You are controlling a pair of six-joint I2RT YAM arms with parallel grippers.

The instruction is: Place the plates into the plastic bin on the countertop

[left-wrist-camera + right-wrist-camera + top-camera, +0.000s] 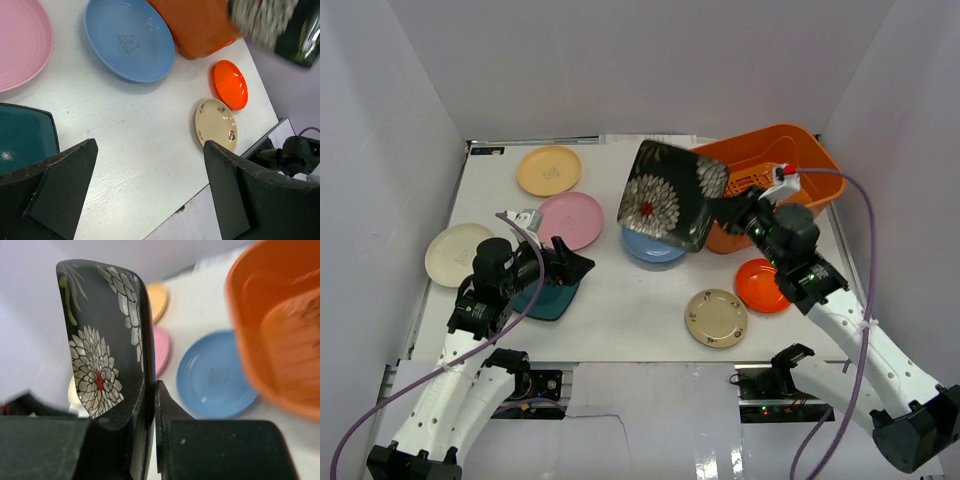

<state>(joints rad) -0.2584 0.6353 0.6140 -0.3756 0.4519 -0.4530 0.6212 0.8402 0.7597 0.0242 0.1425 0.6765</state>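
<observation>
The right gripper (720, 213) is pinching the square black floral plate (665, 195) by one edge, its jaws squeezed down narrow on the rim. In the right wrist view the plate (100, 355) is standing nearly on edge, rising straight out from the fingers (165, 410) with its patterned face turned to their left. It is hanging clear of the countertop (620, 310), above the blue plate (650, 247).

The plastic bin (817, 190) is sitting just on the gripper's other side, to the right of the fingers in the wrist view (280, 340), so the plate is projecting away from it. Judging from this, the coming move is turning on that offset. The right arm, much the nearer one, needs to swing the plate's free edge over the near orange wall before letting go.

The left gripper (565, 265) is hanging with its jaws spread wide and holding nothing. The dark teal plate (25, 135) is lying just below and to its left, and the bin is well apart from it.
</observation>
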